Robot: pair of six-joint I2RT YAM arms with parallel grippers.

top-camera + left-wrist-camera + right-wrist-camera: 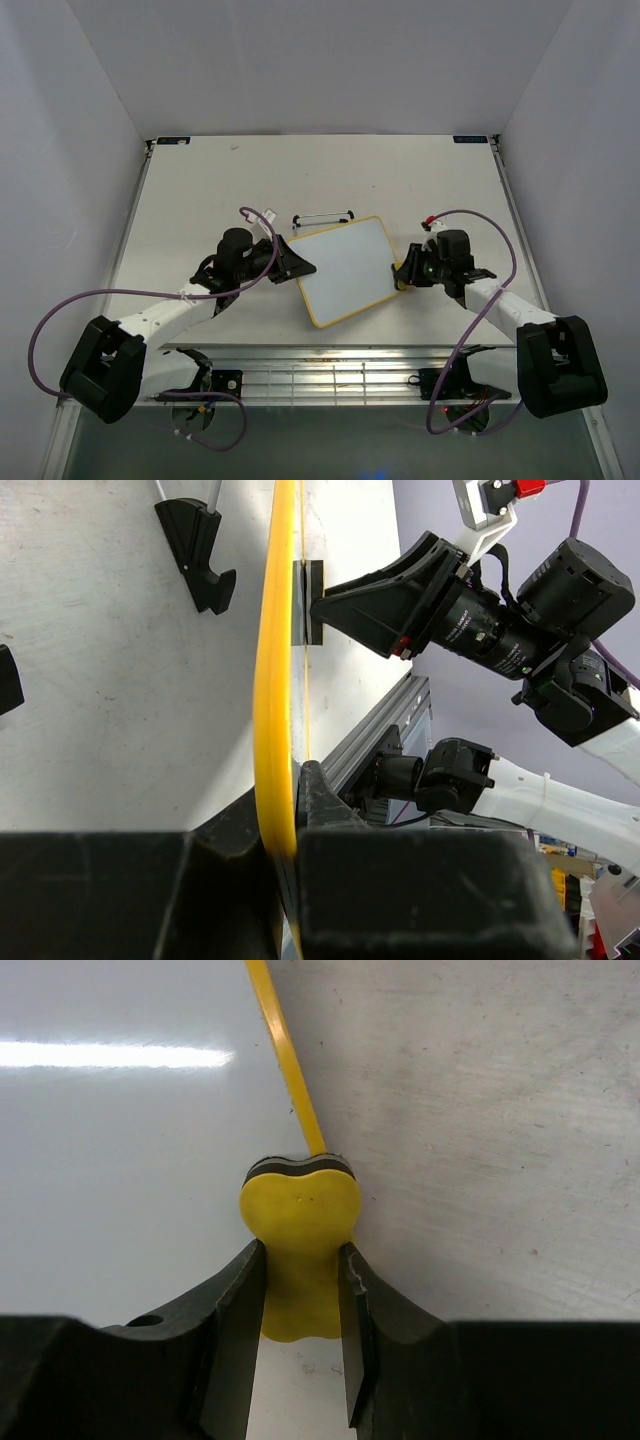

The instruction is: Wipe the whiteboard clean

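The whiteboard (345, 268), white with a thin yellow frame, lies tilted at the table's middle; its surface looks plain white. My left gripper (300, 266) is shut on the board's left edge; in the left wrist view the yellow frame (272, 680) runs edge-on between my fingers. My right gripper (403, 274) is shut on the small yellow eraser (298, 1250), which rests at the board's right edge, against the yellow frame (285, 1045). The board surface (120, 1140) fills the left of the right wrist view.
A thin silver wire stand (322, 216) with black ends lies just behind the board. The table's metal front rail (310, 375) runs along the near edge. White walls enclose the table on three sides.
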